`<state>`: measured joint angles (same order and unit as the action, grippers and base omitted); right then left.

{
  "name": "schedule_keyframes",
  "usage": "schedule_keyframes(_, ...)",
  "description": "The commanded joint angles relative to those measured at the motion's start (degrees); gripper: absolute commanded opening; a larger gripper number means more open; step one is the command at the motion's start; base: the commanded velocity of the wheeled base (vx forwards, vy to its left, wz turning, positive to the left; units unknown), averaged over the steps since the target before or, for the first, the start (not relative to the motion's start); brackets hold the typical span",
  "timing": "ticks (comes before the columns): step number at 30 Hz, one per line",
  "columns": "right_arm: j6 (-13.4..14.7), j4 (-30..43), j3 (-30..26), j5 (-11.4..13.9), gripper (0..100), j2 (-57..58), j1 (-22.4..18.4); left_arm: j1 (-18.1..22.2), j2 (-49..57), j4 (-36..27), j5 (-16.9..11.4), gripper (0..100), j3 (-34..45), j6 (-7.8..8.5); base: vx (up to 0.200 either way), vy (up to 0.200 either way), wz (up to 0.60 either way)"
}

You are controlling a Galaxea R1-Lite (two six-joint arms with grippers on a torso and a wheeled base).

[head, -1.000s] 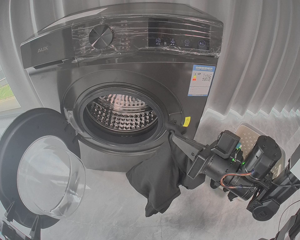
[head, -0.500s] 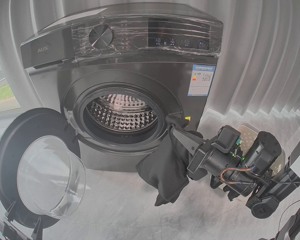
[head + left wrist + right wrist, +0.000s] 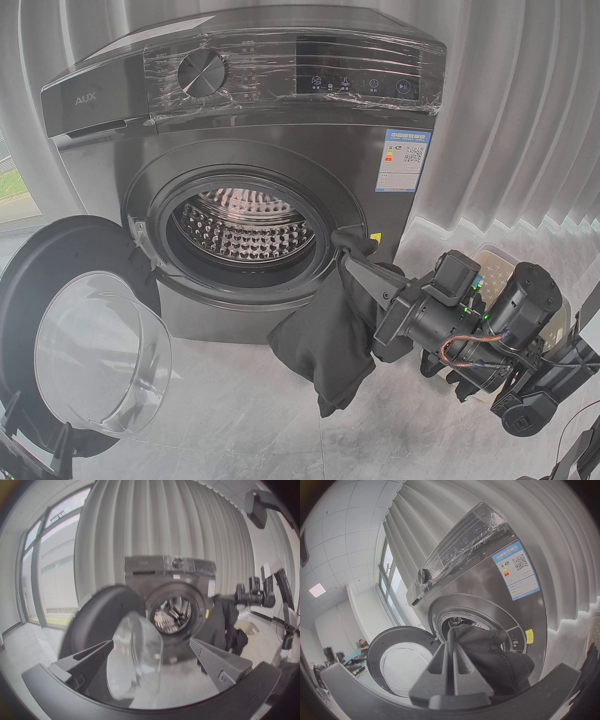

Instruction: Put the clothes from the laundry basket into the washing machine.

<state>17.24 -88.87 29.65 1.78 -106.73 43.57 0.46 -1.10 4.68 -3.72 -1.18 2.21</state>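
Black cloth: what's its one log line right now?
right hand: shut on black cloth | cloth: hanging outside washing machine opening | door: open | left hand: open

Bright daylight from windows (image 3: pixel 53 573)

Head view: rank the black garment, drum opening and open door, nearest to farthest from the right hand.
1. black garment: clamped in the right hand, hanging below it.
2. drum opening: just to the hand's left.
3. open door: far left, swung out over the floor.
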Motion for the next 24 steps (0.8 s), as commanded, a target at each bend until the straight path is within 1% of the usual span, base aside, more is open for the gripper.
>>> schedule_keyframes(1, 0.08, -0.08, 0.41, 0.07, 0, -0.85, -0.06, 0.86, -12.53, 18.70, 2.58, 100, -14.99, -1.50, 0.000, 0.000, 0.00)
schedule_keyframes(2, 0.16, -0.08, 1.20, 0.07, 0, -1.46, -0.15, 0.59, -18.68, 20.19, 2.49, 100, -19.12, -0.27, 0.000, 0.000, 0.00)
schedule_keyframes(3, 0.08, -0.08, 1.29, -0.02, 0, -1.55, -0.15, 0.33, -20.79, 19.40, 0.47, 100, -20.00, 0.34, 0.000, 0.000, 0.00)
schedule_keyframes(4, -0.01, -0.08, 1.29, -0.11, 0, -1.46, -0.15, 0.33, -22.81, 18.35, -1.91, 100, -19.74, 0.52, 0.000, 0.000, 0.00)
schedule_keyframes(5, -0.01, -0.08, 1.47, -0.11, 0, -1.46, -0.15, 0.59, -25.53, 17.64, -4.81, 100, -18.94, 0.78, 0.000, 0.000, 0.00)
schedule_keyframes(6, -0.01, -0.08, 1.55, -0.11, 0, -1.38, -0.15, 0.68, -26.59, 17.47, -6.04, 100, -18.68, 0.96, 0.000, 0.000, 0.00)
schedule_keyframes(7, -0.10, 0.01, 1.64, -0.11, 0, -1.20, -0.24, -0.02, -29.93, 17.38, -8.76, 100, -18.24, 1.40, 0.000, 0.000, 0.00)
schedule_keyframes(8, -0.10, 0.01, 1.82, -0.11, 0, -1.11, -0.24, -0.29, -31.51, 17.38, -9.82, 100, -18.15, 1.75, 0.000, 0.000, 0.00)
schedule_keyframes(9, -0.19, 0.01, 1.91, -0.11, 0, -1.11, -0.24, -0.38, -32.04, 17.38, -10.17, 100, -18.15, 1.84, 0.000, 0.000, 0.00)
schedule_keyframes(10, -0.19, 0.10, 3.05, -0.11, 0, -1.20, -0.24, -1.78, -35.64, 17.20, -11.93, 100, -18.51, 1.84, 0.000, 0.000, 0.00)
schedule_keyframes(11, -0.10, 0.10, 3.84, -0.02, 0, -1.29, -0.24, -3.01, -37.93, 17.29, -12.54, 100, -18.51, 2.19, 0.000, 0.000, 0.00)
schedule_keyframes(12, -0.10, 0.10, 4.10, -0.11, 0, -1.29, -0.24, -3.54, -38.72, 17.38, -12.72, 100, -18.59, 2.19, 0.000, 0.000, 0.00)
schedule_keyframes(13, -0.01, 0.10, 5.42, -0.02, 0, -1.46, -0.41, -6.97, -42.85, 17.82, -12.81, 100, -18.94, 2.28, 0.000, 0.000, 0.00)
schedule_keyframes(14, 0.08, 0.10, 5.86, 0.07, 0, -1.46, -0.59, -9.34, -44.69, 18.17, -12.81, 100, -19.12, 2.19, 0.000, 0.000, 0.00)
schedule_keyframes(15, 0.43, 0.10, 6.12, 0.24, 0, -1.46, -0.68, -11.54, -46.28, 18.52, -12.63, 100, -19.38, 1.66, 0.000, 0.000, 0.00)
schedule_keyframes(16, 0.43, 0.10, 6.12, 0.24, 0, -1.46, -0.68, -11.89, -46.54, 18.52, -12.63, 100, -19.38, 1.57, 0.000, 0.000, 0.00)
schedule_keyframes(17, 1.57, 0.10, 7.18, 0.24, 0, -1.46, -1.12, -15.49, -51.02, 19.31, -11.40, 100, -19.91, 1.48, 0.000, 0.000, 0.00)
schedule_keyframes(18, 1.57, 0.10, 7.27, 0.24, 0, -1.46, -1.12, -15.67, -51.37, 19.40, -11.31, 100, -20.00, 1.40, 0.000, 0.000, 0.00)
schedule_keyframes(19, 2.36, 0.10, 8.06, 0.07, 0, -1.46, -1.29, -17.87, -54.45, 20.37, -10.17, 100, -20.00, 1.13, 0.000, 0.000, 0.00)
schedule_keyframes(21, 2.63, 0.10, 8.76, -0.02, 0, -1.46, -1.47, -20.85, -58.93, 22.48, -9.73, 100, -20.00, 0.17, 0.000, 0.000, 0.00)
schedule_keyframes(22, 2.63, 0.10, 9.20, -0.02, 0, -1.55, -1.47, -22.26, -61.39, 24.23, -9.73, 100, -20.00, -0.36, 0.000, 0.000, 0.00)
schedule_keyframes(24, 2.63, 0.10, 9.46, -0.02, 0, -1.64, -1.73, -23.67, -65.70, 28.63, -9.20, 100, -19.74, -1.33, 0.000, 0.000, 0.00)
